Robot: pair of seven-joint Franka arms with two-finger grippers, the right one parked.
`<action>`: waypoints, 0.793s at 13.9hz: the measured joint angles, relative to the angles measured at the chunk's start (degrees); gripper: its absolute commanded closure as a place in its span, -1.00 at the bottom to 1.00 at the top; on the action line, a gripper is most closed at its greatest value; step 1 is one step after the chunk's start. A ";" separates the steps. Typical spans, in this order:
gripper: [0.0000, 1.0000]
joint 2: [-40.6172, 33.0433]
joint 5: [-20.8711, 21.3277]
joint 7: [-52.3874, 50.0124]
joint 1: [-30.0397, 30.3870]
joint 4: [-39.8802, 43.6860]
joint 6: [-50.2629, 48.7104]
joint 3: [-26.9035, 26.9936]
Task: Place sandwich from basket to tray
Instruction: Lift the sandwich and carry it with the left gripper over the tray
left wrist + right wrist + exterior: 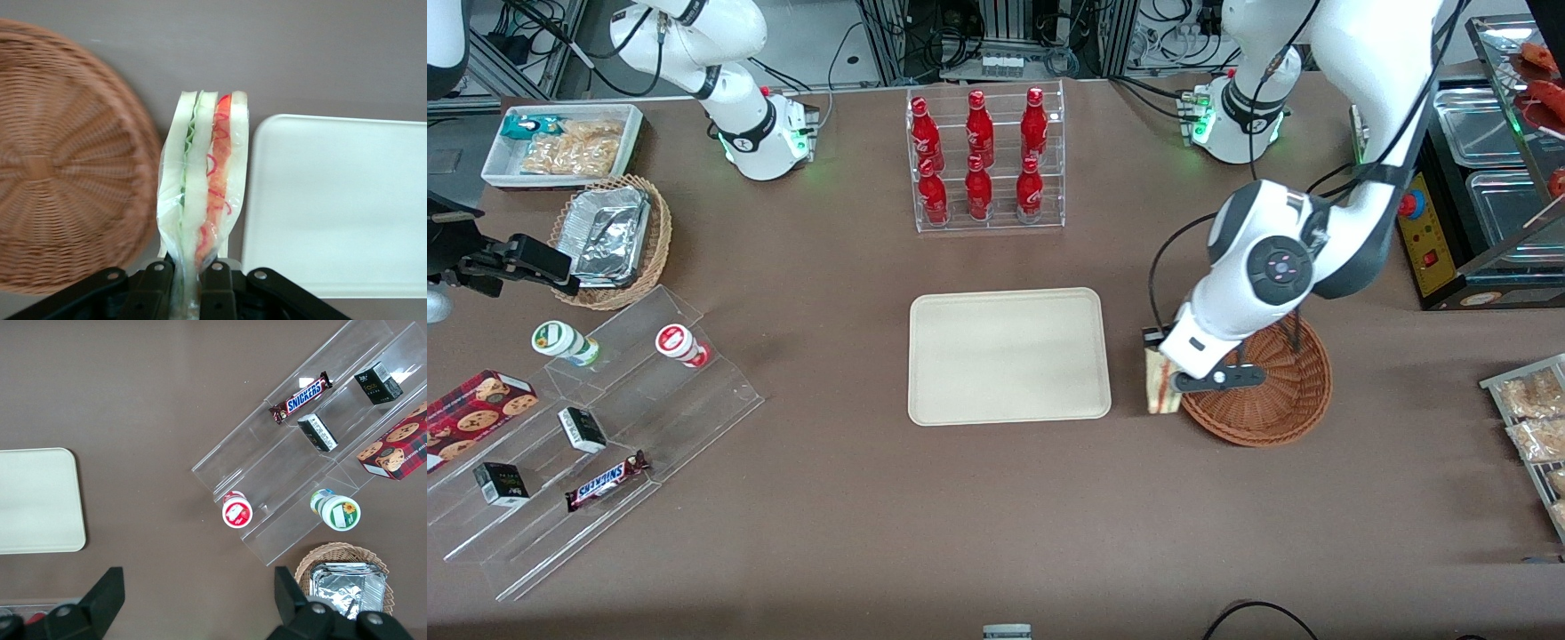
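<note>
My left gripper (1161,360) is shut on the sandwich (1161,384), a wrapped wedge of pale bread with green and red-pink filling, and holds it above the table between the reddish-brown basket (1272,391) and the cream tray (1008,354). In the left wrist view the sandwich (203,187) hangs from the gripper (190,280) over the gap between the basket (60,167) and the tray (340,200). The basket looks empty and the tray is bare. The tray also shows in the right wrist view (37,500).
A clear rack of red bottles (985,160) stands farther from the front camera than the tray. Toward the parked arm's end are a stepped clear shelf (596,427) with snacks, a tan basket (659,238) with foil containers and a white bin (560,142). Metal trays (1494,178) stand toward the working arm's end.
</note>
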 measured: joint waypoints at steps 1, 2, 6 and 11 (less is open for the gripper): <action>0.93 1.78 1.39 -1.48 -0.61 1.63 0.00 -1.24; 0.93 3.60 2.94 -3.44 -2.10 3.42 0.00 -1.83; 0.98 10.02 6.96 -12.24 -9.40 10.44 0.00 -2.20; 1.00 16.25 10.25 -21.53 -17.14 16.21 0.01 -2.16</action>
